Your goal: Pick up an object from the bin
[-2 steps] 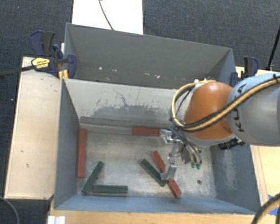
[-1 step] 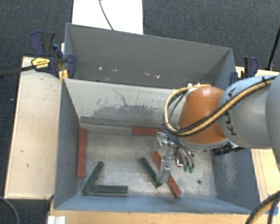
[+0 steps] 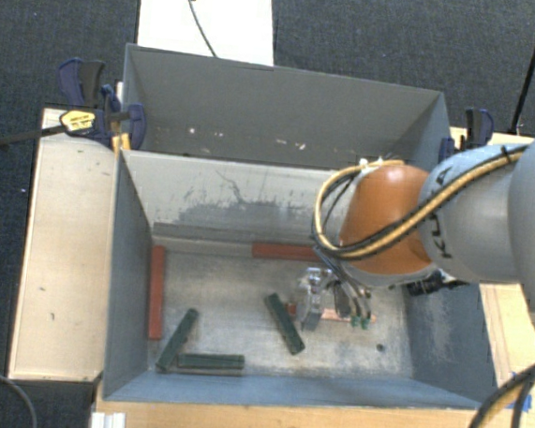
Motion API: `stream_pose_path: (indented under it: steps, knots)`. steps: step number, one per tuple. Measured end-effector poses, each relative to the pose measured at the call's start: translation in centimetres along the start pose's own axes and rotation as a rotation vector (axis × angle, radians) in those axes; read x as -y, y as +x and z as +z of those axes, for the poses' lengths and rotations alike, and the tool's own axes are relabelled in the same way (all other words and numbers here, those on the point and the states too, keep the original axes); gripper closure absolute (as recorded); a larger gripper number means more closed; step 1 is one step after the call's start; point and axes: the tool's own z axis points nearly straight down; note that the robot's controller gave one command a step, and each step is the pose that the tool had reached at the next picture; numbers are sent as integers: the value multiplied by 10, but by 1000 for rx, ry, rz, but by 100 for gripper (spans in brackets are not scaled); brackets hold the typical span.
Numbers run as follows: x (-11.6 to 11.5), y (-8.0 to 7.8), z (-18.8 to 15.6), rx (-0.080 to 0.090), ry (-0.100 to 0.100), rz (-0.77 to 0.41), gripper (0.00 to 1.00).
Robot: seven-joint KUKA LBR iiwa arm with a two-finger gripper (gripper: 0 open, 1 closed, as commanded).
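Observation:
My gripper (image 3: 314, 302) hangs low over the right middle of the bin floor, under the arm's orange cover. A dark green bar (image 3: 285, 324) lies slantwise just to its left, its upper end close to the gripper. Whether they touch I cannot tell. A small pinkish flat piece (image 3: 337, 314) lies on the floor right beside the gripper, partly hidden by it. A reddish-brown bar (image 3: 282, 251) lies along the foot of the back wall, a little behind the gripper.
A red bar (image 3: 155, 292) lies along the left wall. Two more dark green bars (image 3: 177, 338) (image 3: 209, 364) lie in the front left corner, forming an angle. The arm and its cables cover the bin's right back part.

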Motion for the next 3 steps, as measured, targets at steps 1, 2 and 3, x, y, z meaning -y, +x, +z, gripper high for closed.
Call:
stream_pose_path:
  steps: [1, 2, 3]
  knots:
    - [34, 47, -21, -5, 2, 26, 100]
    - [98, 46, -26, 1, 1, 51, 100]
    - [86, 23, -151, 9, 1, 63, 100]
